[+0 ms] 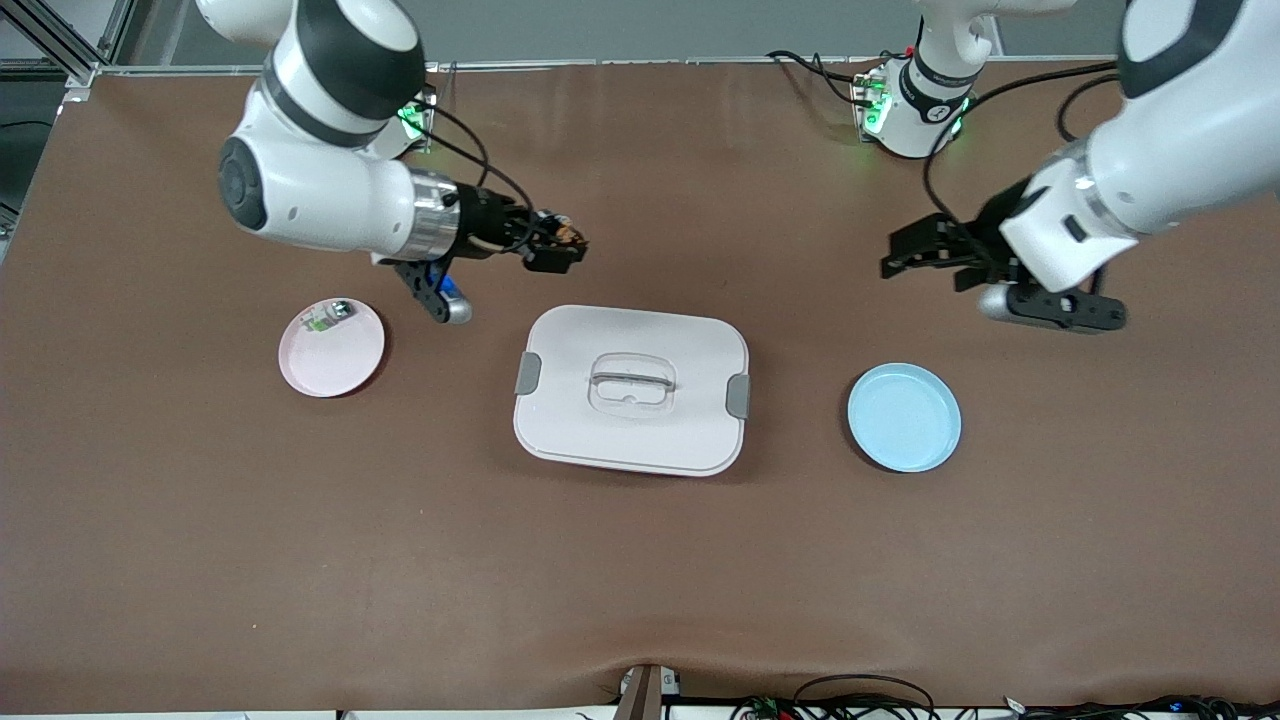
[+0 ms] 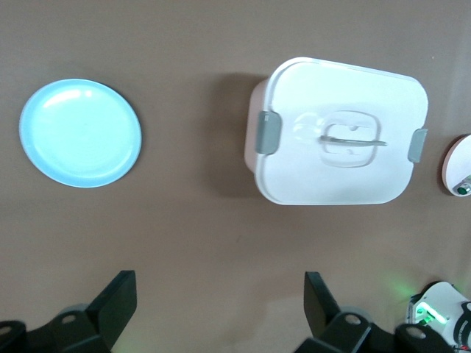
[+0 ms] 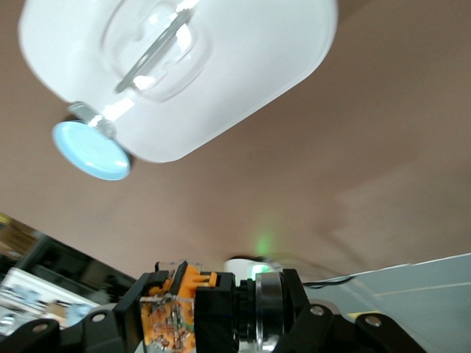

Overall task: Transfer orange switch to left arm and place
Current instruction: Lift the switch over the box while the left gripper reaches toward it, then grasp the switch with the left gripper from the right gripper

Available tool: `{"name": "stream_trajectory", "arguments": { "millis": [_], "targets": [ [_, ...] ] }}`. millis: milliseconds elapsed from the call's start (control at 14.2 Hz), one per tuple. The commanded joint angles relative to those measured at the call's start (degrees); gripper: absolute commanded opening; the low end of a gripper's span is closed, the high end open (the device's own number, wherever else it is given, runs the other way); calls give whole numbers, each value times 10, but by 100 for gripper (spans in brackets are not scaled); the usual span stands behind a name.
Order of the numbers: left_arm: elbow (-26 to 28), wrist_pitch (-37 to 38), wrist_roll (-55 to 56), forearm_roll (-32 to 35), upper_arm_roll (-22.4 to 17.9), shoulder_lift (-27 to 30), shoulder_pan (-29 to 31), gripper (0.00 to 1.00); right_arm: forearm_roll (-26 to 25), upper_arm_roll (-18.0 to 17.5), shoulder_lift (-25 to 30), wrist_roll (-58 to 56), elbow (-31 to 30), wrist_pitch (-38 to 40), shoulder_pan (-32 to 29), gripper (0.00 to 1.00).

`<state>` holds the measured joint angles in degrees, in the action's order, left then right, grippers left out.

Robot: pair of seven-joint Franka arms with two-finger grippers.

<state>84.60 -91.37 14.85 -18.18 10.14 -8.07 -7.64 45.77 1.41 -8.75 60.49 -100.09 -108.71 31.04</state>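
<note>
My right gripper (image 1: 557, 250) is shut on the orange switch (image 1: 569, 238), a black, orange and metal part. It hangs over bare table beside the corner of the box (image 1: 632, 388) at the right arm's end. In the right wrist view the orange switch (image 3: 180, 309) sits clamped in the right gripper (image 3: 193, 312), with the box (image 3: 243, 66) below. My left gripper (image 1: 905, 255) is open over bare table toward the left arm's end, holding nothing. The left wrist view shows the left gripper (image 2: 219, 301), its fingers (image 2: 118, 301) wide apart, and the box (image 2: 338, 169).
A pink plate (image 1: 332, 347) with a small clear-and-green part (image 1: 330, 316) lies toward the right arm's end. A blue plate (image 1: 904, 416) lies toward the left arm's end, beside the box. The table is brown cloth (image 1: 640, 560).
</note>
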Motion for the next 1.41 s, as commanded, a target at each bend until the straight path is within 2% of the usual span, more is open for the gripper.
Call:
{"name": "stream_trajectory", "arguments": {
  "millis": [0, 211, 351, 633, 984, 1265, 1335],
  "targets": [
    [-2, -15, 22, -7, 1, -5, -23, 100, 23, 8, -43, 72, 49, -51, 39, 34],
    [7, -29, 33, -8, 1, -5, -50, 100, 69, 8, -71, 105, 63, -90, 53, 34],
    [42, -69, 40, -25, 1, 3, -66, 100, 110, 8, -79, 116, 63, -129, 66, 34],
    [149, -191, 41, -57, 32, 53, -66, 100, 115, 8, -115, 174, 88, -191, 97, 34],
    [183, -276, 40, -111, 62, 60, -67, 100, 115, 8, -137, 199, 109, -193, 106, 34],
    [259, -326, 7, -137, 68, 109, -66, 100, 114, 8, -137, 199, 109, -193, 106, 34],
    [268, -335, -5, -150, 68, 111, -65, 96, 114, 9, -137, 199, 109, -193, 106, 34]
  ]
}}
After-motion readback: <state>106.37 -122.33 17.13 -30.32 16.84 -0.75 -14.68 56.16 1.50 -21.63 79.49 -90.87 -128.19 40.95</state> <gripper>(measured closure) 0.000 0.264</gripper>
